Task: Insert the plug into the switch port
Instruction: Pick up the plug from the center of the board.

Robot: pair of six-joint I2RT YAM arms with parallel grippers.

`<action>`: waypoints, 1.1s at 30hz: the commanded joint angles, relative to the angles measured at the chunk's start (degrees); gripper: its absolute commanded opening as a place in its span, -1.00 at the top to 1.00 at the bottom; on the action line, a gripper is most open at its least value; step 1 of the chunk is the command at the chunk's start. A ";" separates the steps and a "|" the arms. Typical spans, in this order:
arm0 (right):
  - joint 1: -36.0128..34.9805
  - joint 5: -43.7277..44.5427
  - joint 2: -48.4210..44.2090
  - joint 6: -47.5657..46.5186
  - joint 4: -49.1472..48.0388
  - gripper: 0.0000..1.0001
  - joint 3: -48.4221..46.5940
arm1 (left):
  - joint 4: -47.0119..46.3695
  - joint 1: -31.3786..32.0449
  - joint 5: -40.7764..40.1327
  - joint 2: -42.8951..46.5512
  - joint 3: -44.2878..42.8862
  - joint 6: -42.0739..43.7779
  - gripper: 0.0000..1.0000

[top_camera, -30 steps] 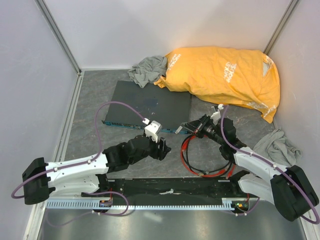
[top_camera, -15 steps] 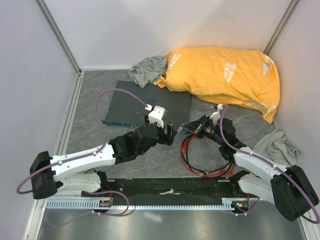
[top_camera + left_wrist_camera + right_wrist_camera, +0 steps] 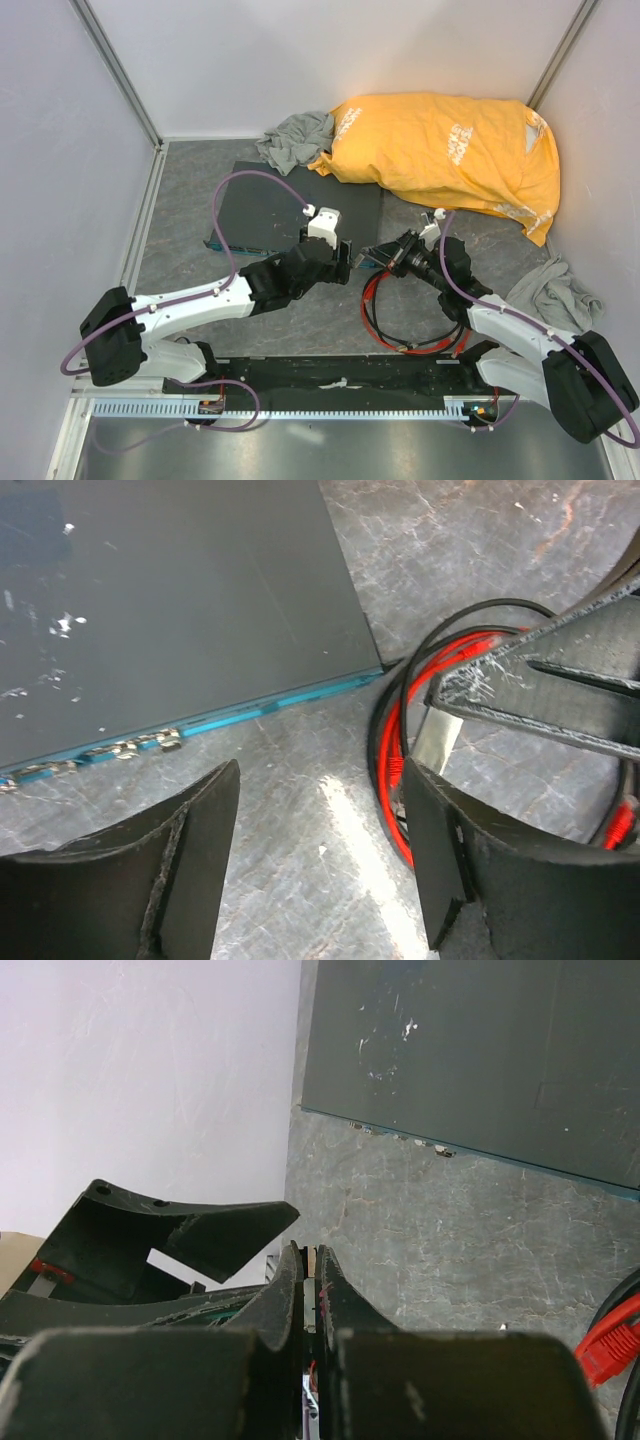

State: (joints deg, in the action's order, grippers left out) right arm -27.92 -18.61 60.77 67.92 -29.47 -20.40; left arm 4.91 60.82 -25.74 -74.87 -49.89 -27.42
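While hovering over the desk (image 3: pixel 300 810) beside the coiled red cable (image 3: pixel 392 780), shows left jaws spread wide, empty. Pinches the plug (image 3: pixel 436 742) in closed right jaws, near but apart from the switch port (image 3: pixel 130 748) row on the switch (image 3: pixel 180 600) front edge.

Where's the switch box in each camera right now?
Top external: switch box sits mid-picture.
Left wrist: upper left.
Right wrist: upper right.
Shared landmark: its blue-green front edge.
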 commanded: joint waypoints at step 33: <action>1.03 -1.07 2.42 0.81 -3.21 1.00 -2.27 | -2.62 4.23 0.33 5.53 4.29 -3.18 -0.37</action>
State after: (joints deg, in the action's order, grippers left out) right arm -26.72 -17.69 61.80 69.17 -28.03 -21.08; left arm 7.14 66.35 -23.53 -70.04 -42.87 -36.73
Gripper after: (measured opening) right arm 0.022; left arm 0.677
